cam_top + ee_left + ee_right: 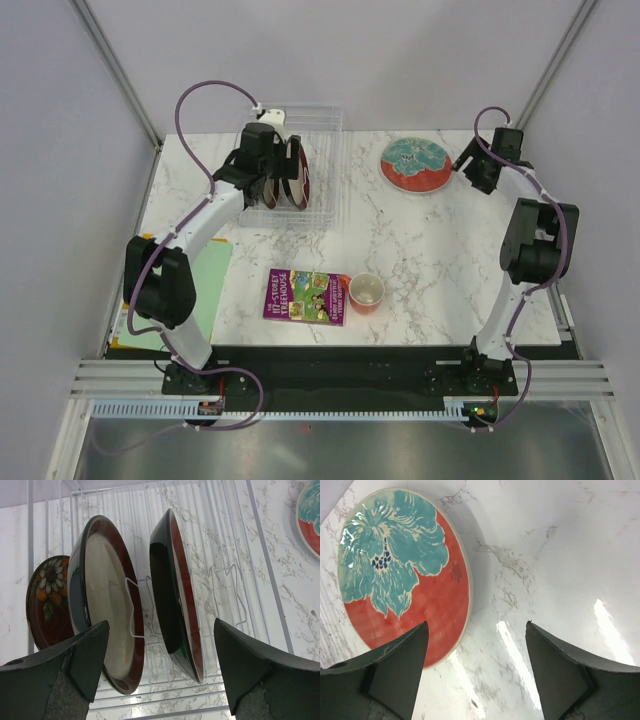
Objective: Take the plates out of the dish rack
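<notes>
we are hovering the left gripper (160,647), released, before the cream-centred plate (107,615) upright in the dish rack (235,555); the right gripper (476,640), also released, is hanging beside the teal plate (400,565).

Dish rack (325,160): clear plastic, smooth, see-through. Cream-centred plate (107,610), dark-backed red plate (172,605), small flowered plate (47,600): glazed, high gloss, light streaks on the dark backs. Teal-flowered plate (405,570): smooth glaze, softer sheen. Table (560,555): marble-look top, polished, bright reflections. Left gripper fingers (82,650): matt black hard shell, grey grainy inner pads; right gripper fingers (400,665) the same matt black. Book (305,297): glossy paper cover. Green mat (205,285): flat matt.
</notes>
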